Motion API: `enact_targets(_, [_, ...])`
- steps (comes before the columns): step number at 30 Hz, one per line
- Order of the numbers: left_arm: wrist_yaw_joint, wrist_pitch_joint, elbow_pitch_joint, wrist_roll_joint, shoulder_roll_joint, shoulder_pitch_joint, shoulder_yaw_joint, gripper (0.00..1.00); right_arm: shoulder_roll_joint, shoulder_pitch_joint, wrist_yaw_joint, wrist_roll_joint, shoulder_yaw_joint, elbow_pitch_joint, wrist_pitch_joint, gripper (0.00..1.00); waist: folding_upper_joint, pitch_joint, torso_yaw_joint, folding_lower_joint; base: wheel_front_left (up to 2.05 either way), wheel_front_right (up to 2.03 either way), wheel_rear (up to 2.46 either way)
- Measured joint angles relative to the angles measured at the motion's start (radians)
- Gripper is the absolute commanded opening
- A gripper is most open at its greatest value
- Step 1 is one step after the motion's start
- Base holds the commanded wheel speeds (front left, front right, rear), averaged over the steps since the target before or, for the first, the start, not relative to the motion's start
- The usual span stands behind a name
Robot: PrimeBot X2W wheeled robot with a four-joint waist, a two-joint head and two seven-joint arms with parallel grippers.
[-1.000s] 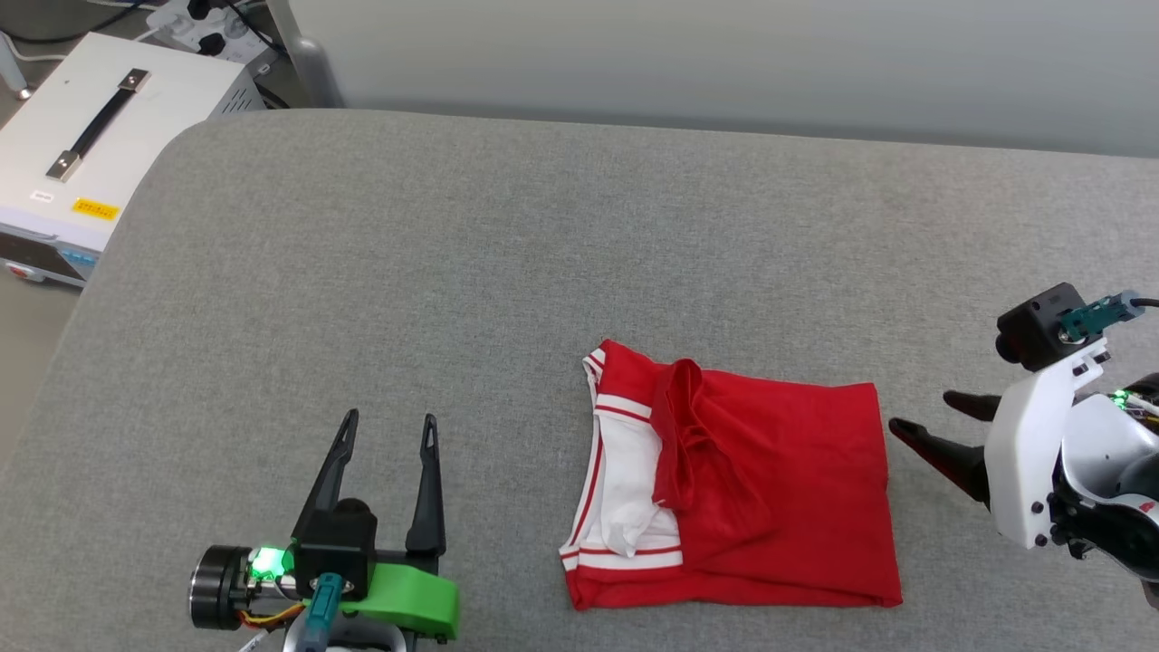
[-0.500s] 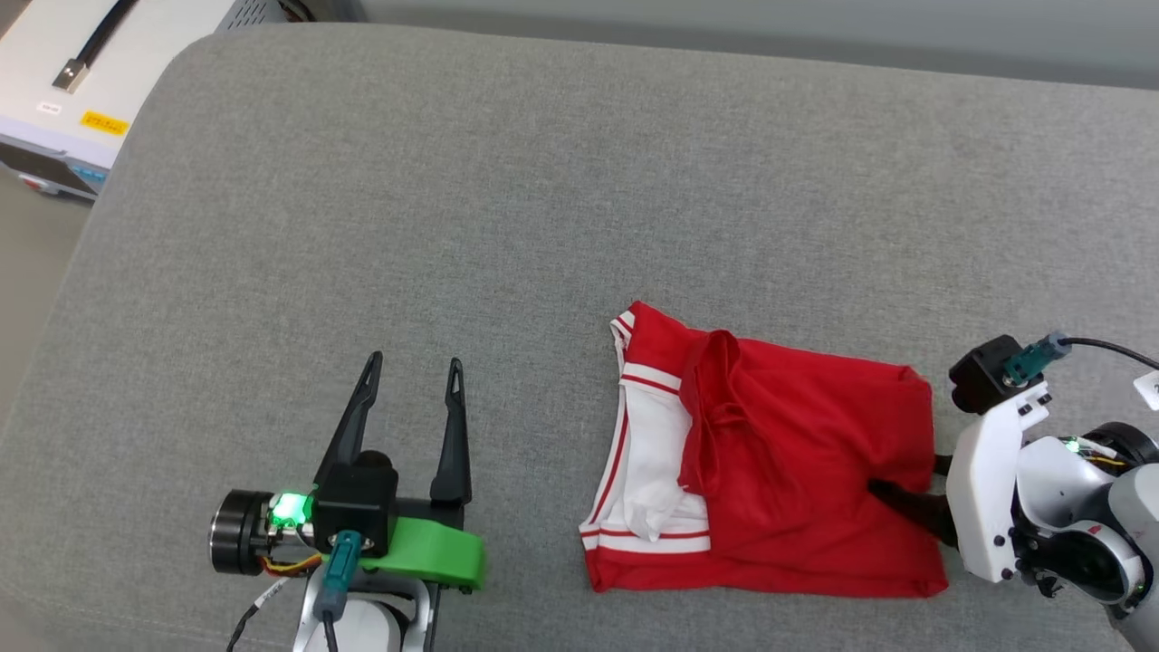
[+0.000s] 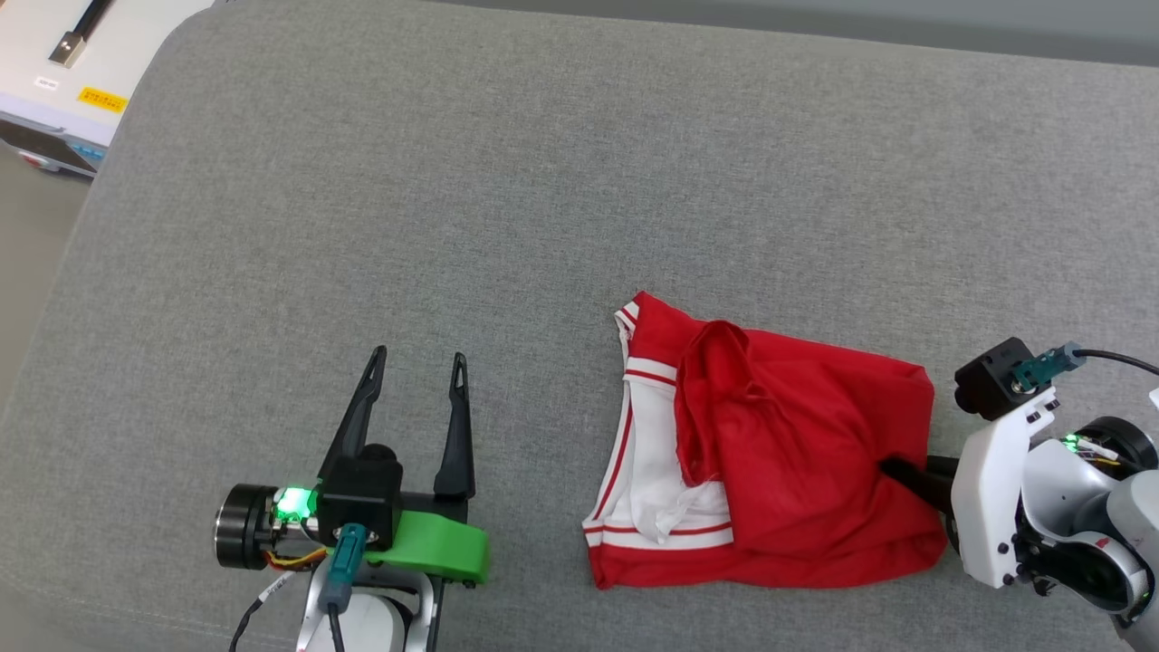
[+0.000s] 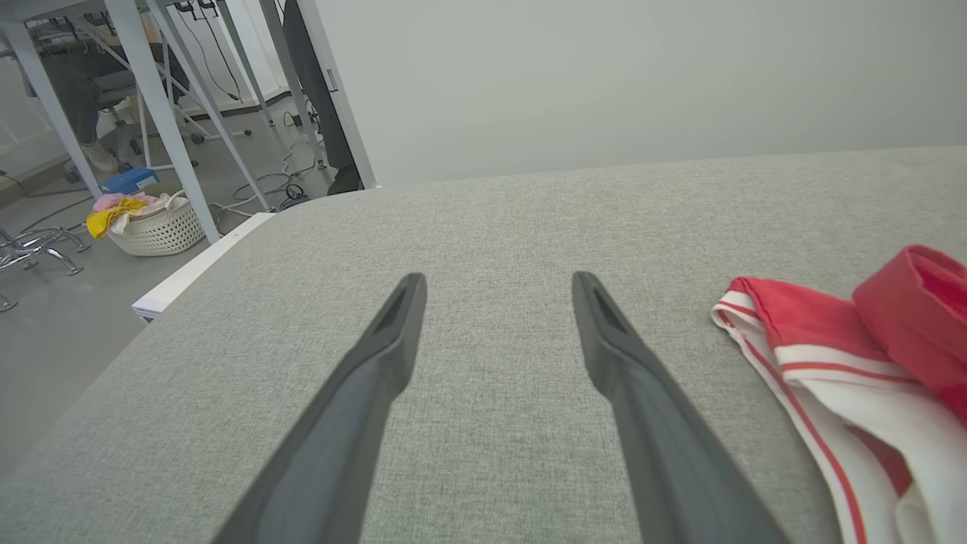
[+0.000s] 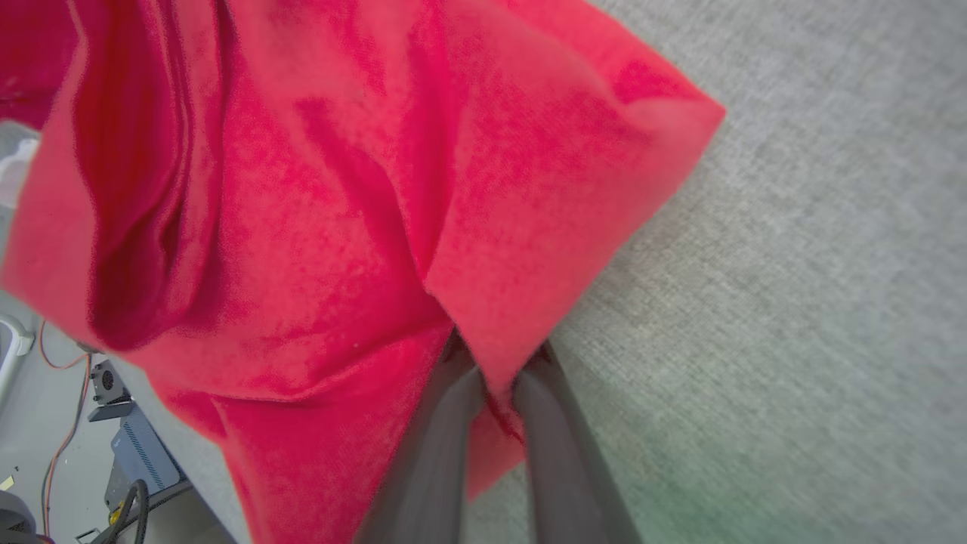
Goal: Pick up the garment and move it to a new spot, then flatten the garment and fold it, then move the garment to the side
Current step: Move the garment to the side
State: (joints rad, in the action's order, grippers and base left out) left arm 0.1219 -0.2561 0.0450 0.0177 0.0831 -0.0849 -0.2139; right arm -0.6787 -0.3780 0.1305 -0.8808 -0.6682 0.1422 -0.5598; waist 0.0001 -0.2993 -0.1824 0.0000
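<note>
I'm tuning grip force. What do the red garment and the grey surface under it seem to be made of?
Garment: thin, soft cloth, likely knit, matte; it creases and bunches where the right hand pinches its edge. Surface: grey woven-looking fabric covering, matte, fine speckled weave; what lies beneath is hidden.

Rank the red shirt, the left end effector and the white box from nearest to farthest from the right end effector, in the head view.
1. The garment, pinched at its right edge by the right end effector.
2. The left end effector, across the grey table, lower left.
3. The white box, past the table's corner, upper left.
</note>
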Motion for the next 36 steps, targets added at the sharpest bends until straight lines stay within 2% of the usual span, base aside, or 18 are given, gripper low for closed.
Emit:
enact_targets(8, [0.002, 0.0, 0.005, -0.001, 0.002, 0.002, 0.003, 1.0, 0.005, -0.03, 0.001, -0.01, 0.004, -0.029, 0.1, 0.0, 0.0, 0.031, 0.031, 0.0001, 0.0, 0.0, 0.0])
enact_targets(19, [0.006, 0.0, -0.016, 0.0, 0.012, 0.023, 0.022, 1.0, -0.112, -0.069, 0.001, 0.067, 0.04, -0.136, 0.135, 0.0, 0.0, 0.055, 0.14, 0.0001, 0.0, 0.0, 0.0])
enact_targets(29, [0.006, 0.0, -0.046, -0.001, 0.024, 0.018, 0.026, 1.0, -0.176, -0.096, 0.001, 0.117, 0.105, -0.168, 0.136, 0.0, 0.0, 0.037, 0.277, 0.0001, 0.0, 0.0, 0.0])
enact_targets(36, [0.005, 0.0, -0.073, -0.009, 0.044, -0.01, 0.026, 1.0, -0.226, -0.106, 0.001, 0.144, 0.17, -0.135, 0.138, 0.0, 0.0, -0.026, 0.325, 0.0, 0.0, 0.0, 0.0])
